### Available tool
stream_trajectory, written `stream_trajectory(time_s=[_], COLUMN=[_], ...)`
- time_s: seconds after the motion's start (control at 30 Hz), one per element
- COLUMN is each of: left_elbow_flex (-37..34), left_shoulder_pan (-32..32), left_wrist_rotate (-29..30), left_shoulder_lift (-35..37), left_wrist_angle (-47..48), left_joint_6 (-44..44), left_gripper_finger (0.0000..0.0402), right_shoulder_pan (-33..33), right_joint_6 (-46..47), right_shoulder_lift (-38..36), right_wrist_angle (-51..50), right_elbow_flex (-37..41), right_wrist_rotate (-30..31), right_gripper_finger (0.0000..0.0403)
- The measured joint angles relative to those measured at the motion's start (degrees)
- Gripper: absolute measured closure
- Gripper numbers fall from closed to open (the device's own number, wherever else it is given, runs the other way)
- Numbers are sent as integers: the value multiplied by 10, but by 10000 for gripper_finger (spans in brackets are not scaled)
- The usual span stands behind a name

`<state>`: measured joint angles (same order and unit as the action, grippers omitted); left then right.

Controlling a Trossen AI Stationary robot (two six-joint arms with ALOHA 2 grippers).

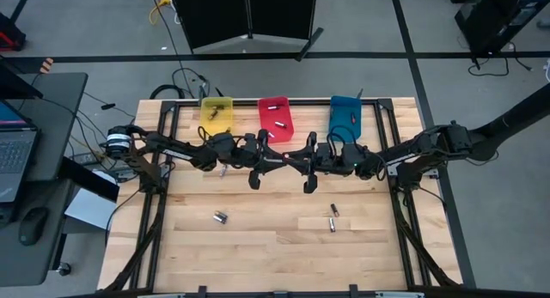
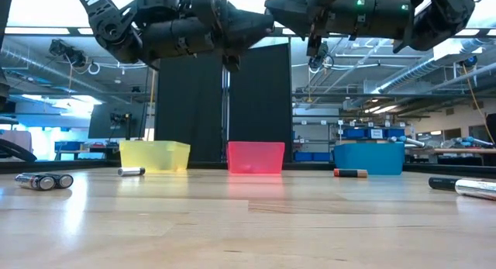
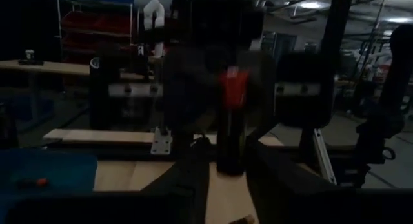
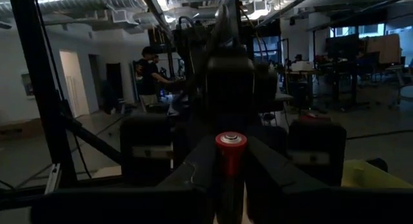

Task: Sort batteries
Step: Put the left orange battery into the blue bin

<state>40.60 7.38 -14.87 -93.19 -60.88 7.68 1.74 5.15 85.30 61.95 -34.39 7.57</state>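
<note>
Both arms meet high over the table's middle, in front of the red bin (image 1: 275,118). My left gripper (image 1: 255,173) (image 3: 227,185) is letting go of a dark battery with a red top (image 3: 230,121). My right gripper (image 1: 309,178) (image 4: 230,185) is shut on the same red-topped battery (image 4: 230,153) with a silvery end cap. Loose batteries lie on their sides on the wood: two single ones, a pair (image 1: 333,217), and one under the left arm (image 1: 222,171). The low view shows more of them (image 2: 44,181) (image 2: 350,173). My left gripper's two fingers are opening around the dark battery's lower part (image 3: 229,164). The battery stands up past the fingertips with its red end free, lifted clear of the table. My right gripper pinches the battery on the body below the cap (image 4: 230,175) between both fingers. The capped end sticks out past the fingertips, well above the table.
A yellow bin (image 1: 217,113), the red bin and a blue bin (image 1: 346,116) stand in a row along the far edge, each with small items inside. Black frame rails (image 1: 163,186) run along the table's sides. Bare wood (image 1: 275,246) lies toward the near edge.
</note>
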Motion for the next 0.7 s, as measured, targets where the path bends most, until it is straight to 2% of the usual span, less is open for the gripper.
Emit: stream_trajectory(time_s=[0.1,0.2,0.3,0.4,0.53,0.7], left_elbow_flex=[0,0,0,0,-6,-21], left_shoulder_pan=[1,1,1,1,1,1], left_wrist_rotate=[4,40,83,98,99,99], left_shoulder_lift=[0,0,0,0,0,2], left_wrist_angle=[11,40,67,78,76,56], left_joint_6=[-16,-55,-94,-120,-138,-150], left_gripper_finger=[270,258,255,254,254,254], right_shoulder_pan=[0,-3,-11,-30,-83,-200], right_joint_6=[-2,-14,-26,-24,23,81], right_shoulder_lift=[-15,-49,-103,-168,-246,-280], right_wrist_angle=[-9,-47,-129,-251,-438,-598], right_elbow_flex=[0,0,0,0,0,0], right_wrist_rotate=[0,8,37,88,164,181], right_gripper_finger=[340,340,340,340,340,340])
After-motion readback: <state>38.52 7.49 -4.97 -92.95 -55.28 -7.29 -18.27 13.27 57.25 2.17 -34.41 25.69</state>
